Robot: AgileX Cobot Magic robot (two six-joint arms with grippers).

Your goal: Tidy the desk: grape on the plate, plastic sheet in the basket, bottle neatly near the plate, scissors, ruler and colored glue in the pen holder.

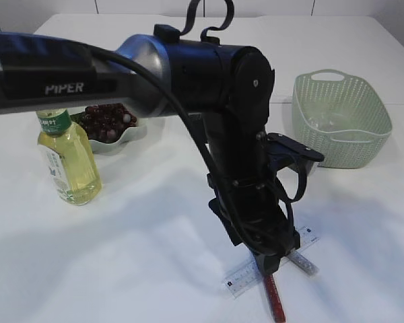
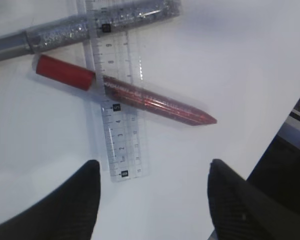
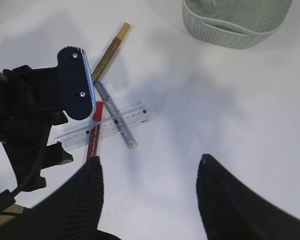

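Left gripper (image 2: 152, 197) jaws parted, grasping nothing, poised above clear plastic ruler (image 2: 116, 107) crossed by red glitter glue pen (image 2: 150, 102) and silver glitter glue pen (image 2: 85, 27) (both lying under it). Right gripper (image 3: 149, 200) likewise spread, empty. Beyond: gold glue pen (image 3: 111, 50), pale-green woven plastic basket (image 3: 230, 25).

Bright, even overhead light washes the white table (image 1: 155, 256), casting soft grey shadows beneath the arm (image 1: 249, 168). Close up, the ruler (image 2: 117, 125) stays sharp while dark fingertips (image 2: 65, 210) blur.
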